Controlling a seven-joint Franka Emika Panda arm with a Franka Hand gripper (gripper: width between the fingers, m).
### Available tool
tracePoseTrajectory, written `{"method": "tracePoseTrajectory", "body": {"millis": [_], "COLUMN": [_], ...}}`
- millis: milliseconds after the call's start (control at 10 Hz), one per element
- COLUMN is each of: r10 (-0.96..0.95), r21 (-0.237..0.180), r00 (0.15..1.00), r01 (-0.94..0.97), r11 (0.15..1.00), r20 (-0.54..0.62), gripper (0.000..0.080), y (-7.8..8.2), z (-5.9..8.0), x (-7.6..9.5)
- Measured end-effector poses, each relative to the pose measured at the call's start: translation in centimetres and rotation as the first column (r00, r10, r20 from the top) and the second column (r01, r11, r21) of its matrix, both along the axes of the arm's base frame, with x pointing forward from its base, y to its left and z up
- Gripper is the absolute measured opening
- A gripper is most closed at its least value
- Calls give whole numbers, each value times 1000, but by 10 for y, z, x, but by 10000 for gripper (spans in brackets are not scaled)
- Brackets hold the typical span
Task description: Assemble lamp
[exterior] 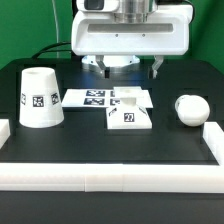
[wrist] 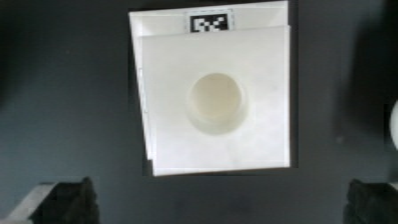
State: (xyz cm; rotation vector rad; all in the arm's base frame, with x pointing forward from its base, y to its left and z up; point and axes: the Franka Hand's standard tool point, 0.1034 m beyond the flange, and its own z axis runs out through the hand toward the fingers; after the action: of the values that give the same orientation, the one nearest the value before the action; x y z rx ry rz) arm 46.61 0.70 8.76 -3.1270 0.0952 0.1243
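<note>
Spread wide, my claw [exterior: 126, 67] hangs empty above the middle of the table, well clear of every part. In the wrist view both fingertips [wrist: 61, 200] show dark and far apart, with nothing between them.

Straight beneath me lies the lamp base [exterior: 131, 112], flat on the dark table [exterior: 90, 145]. Its tag faces up at one end and the oval socket [wrist: 214, 100] sits in the centre. In the exterior view it lies against the marker board [exterior: 92, 97], and I cannot tell whether the two overlap. The shade [exterior: 40, 97] stands mouth-down toward the exterior view's left. The bulb [exterior: 190, 107] rests alone toward the exterior view's right, near the white border rail [exterior: 110, 176].

I judge the base to be my target, so the assembly has hardly begun.

To take it well, I should:
- come straight down and keep the socket centred between my fingers;
- put one finger outside each long edge, since the base is narrower that way;
- go low enough to catch the sides without pressing on the marker board;
- close evenly, because a lopsided squeeze would spin the necked piece or skate it across the table.
</note>
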Motion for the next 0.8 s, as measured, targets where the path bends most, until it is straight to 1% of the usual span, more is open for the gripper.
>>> {"method": "tracePoseTrajectory", "body": {"millis": [500,800], "r10": [35,60], "r21": [3,4], "r00": [999,998], "r01": [-35,-60], "r11": [999,998], "r20": [29,29], "gripper": [699,699], "y": [4,3], "z": [-23,-32], "x": [-11,-16]}}
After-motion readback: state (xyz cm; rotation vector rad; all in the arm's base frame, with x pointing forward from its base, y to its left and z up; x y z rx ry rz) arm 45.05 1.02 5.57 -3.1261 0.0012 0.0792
